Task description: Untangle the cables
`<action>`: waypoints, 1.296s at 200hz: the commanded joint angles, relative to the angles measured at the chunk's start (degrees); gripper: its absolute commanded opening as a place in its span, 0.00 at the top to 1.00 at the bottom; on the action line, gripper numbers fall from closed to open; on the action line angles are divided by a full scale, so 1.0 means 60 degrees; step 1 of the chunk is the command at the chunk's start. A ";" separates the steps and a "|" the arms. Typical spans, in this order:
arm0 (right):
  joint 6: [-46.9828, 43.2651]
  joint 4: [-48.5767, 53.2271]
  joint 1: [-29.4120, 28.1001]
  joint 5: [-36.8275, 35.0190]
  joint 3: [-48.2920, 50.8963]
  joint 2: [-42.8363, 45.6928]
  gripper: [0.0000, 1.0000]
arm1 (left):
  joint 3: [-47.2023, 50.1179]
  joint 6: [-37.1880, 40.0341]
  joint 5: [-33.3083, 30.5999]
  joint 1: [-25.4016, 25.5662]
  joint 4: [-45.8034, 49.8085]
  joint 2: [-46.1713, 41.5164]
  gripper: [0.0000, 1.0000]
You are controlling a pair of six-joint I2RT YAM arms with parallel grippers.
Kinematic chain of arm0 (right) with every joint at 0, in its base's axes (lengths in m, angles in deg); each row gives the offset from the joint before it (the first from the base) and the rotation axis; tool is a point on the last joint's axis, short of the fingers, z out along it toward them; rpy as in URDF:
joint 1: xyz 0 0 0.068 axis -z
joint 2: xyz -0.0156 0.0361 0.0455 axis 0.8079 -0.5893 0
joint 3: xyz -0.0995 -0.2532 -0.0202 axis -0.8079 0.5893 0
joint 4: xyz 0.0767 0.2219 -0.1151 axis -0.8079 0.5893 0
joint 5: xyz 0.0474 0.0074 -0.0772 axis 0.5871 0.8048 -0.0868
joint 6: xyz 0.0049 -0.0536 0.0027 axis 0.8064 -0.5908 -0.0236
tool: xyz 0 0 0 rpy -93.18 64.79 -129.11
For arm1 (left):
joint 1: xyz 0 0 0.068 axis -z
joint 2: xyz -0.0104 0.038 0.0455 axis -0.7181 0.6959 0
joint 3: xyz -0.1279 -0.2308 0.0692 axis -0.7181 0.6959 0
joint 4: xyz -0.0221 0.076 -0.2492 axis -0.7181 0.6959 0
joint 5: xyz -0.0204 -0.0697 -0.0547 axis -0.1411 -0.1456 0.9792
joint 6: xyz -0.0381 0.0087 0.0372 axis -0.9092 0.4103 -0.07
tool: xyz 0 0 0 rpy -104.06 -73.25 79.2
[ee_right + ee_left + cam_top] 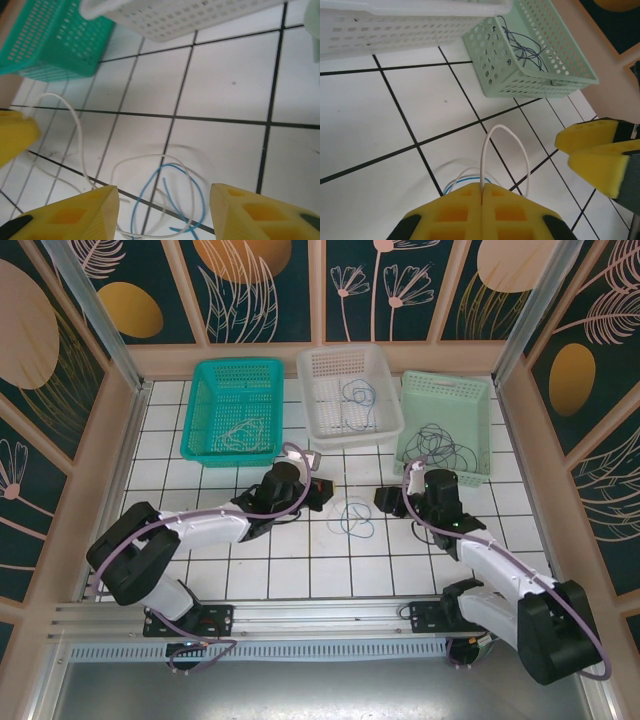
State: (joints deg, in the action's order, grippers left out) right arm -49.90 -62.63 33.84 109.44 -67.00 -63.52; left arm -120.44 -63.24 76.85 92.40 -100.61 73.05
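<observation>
Left gripper [483,189] up close, jaws clamped on the white cable [492,131]. Right gripper [164,192], at three o'clock of it, jaws apart over the blue cable [167,166].

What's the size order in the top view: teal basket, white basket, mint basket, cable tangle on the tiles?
1. teal basket, white basket, mint basket: too alike to rank.
2. cable tangle: clearly smallest.

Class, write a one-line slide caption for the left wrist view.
Left arm's fingers pinch a white cable looping above the tiled table, a pale green basket of dark cables behind.
</observation>
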 commanded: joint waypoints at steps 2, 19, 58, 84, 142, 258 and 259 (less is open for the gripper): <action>0.0195 -0.0020 -0.0097 -0.0588 -0.0200 -0.0391 0.48 | 0.0063 0.0365 -0.0534 0.0016 0.0229 -0.0609 1.00; 0.0488 -0.0673 -0.0114 -0.0267 0.0019 -0.0346 0.45 | 0.0079 0.0506 -0.0711 0.0022 0.0220 -0.1105 1.00; 0.1031 -0.1558 -0.0126 -0.0046 0.0250 -0.0559 0.43 | 0.0216 0.0742 -0.0602 0.0018 -0.0123 -0.2034 1.00; 0.1028 -0.1829 -0.0144 0.0267 0.0272 -0.0652 0.42 | 0.0495 0.0822 -0.0438 0.0023 -0.0724 -0.2647 1.00; 0.0730 -0.2192 -0.0191 0.0283 0.0641 -0.0031 0.36 | 0.0418 0.0987 -0.1510 0.0016 -0.0444 -0.3897 0.99; 0.0535 -0.2837 -0.2173 -0.1390 0.0685 -0.0992 0.33 | -0.0235 0.1017 -0.1658 0.0011 -0.0495 -0.4586 1.00; 0.0550 -0.2822 -0.2169 -0.1381 0.0665 -0.1025 0.33 | -0.0232 0.1016 -0.1673 0.0012 -0.0484 -0.4601 0.99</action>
State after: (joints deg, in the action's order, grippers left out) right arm -48.44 -77.89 21.25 105.35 -62.37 -66.03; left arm -120.09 -58.12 66.73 92.40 -101.95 47.37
